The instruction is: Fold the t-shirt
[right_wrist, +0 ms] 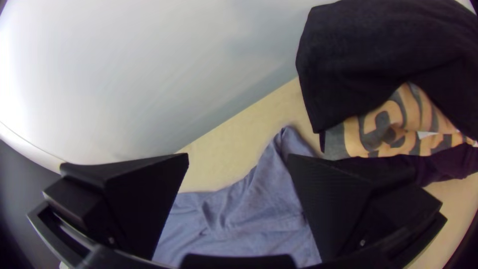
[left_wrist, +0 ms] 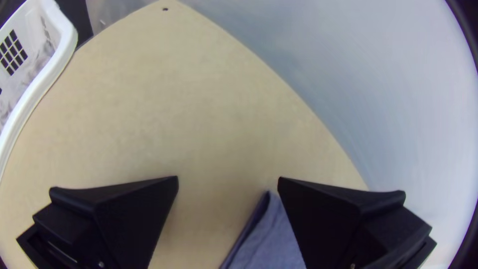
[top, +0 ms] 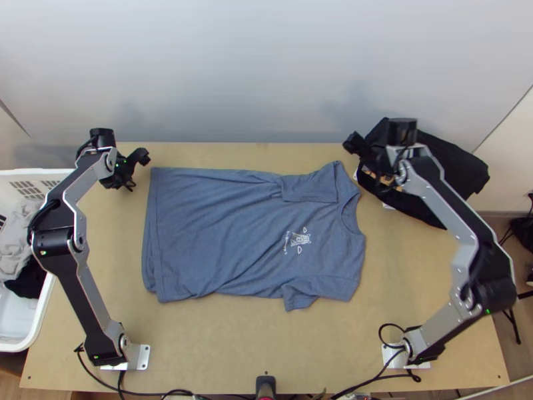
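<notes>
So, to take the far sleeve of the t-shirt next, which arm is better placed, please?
Right, I would judge. The right gripper is open near the far sleeve, while the left gripper, also open, is by the far hem corner.

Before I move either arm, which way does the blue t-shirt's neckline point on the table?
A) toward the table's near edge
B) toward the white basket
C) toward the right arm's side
C: the t-shirt lies spread with its neckline toward the right arm, its hem toward the white basket.
</notes>
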`<action>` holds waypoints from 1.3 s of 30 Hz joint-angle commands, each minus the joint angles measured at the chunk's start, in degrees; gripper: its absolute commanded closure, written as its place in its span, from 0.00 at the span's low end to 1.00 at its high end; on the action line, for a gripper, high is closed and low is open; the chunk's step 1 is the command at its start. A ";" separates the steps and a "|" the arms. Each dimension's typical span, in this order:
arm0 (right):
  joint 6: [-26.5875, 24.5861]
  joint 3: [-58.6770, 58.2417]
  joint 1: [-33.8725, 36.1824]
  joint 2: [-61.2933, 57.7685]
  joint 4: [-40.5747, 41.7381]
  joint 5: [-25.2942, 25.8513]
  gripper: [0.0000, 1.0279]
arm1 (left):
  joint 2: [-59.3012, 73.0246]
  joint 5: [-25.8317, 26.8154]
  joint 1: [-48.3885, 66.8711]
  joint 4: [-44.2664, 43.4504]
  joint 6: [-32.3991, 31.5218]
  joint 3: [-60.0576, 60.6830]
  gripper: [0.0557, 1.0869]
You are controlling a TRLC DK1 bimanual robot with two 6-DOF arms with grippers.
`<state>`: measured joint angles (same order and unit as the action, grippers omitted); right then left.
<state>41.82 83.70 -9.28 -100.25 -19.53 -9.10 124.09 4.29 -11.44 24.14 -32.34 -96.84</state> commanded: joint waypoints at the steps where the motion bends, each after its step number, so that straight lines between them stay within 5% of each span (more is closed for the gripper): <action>1: 0.80 2.78 0.14 10.77 -16.24 0.93 0.06 | -9.40 0.45 0.46 5.48 2.10 1.21 0.04; 5: 1.51 -2.31 1.02 19.74 -19.41 1.98 0.06 | -16.34 -1.57 0.28 13.30 7.11 1.56 0.04; 12: 4.41 -8.12 2.69 28.70 -38.74 -7.24 0.06 | -29.61 -1.83 0.81 27.89 17.04 7.10 0.05; 17: -2.27 -14.53 5.41 33.01 -43.14 -9.71 0.08 | -44.64 -1.75 2.57 33.87 28.56 23.54 0.09; 20: -7.81 -19.10 8.05 34.68 -43.14 -11.55 0.20 | -51.76 -1.31 2.83 39.49 36.38 31.45 0.11; 25: -9.66 -32.11 9.89 36.97 -43.58 -15.95 0.26 | -62.22 -1.31 3.53 46.35 44.91 40.06 0.11; 30: -12.38 -42.39 9.81 39.07 -43.49 -15.86 0.47 | -67.49 -1.31 3.80 51.01 48.42 43.93 0.11; 39: -12.29 -49.86 6.47 36.97 -37.78 -16.30 0.49 | -69.78 -1.31 7.05 51.18 46.05 46.04 0.11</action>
<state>29.93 39.97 -0.91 -62.52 -60.62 -24.84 57.12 2.94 -6.48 74.15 14.17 -53.21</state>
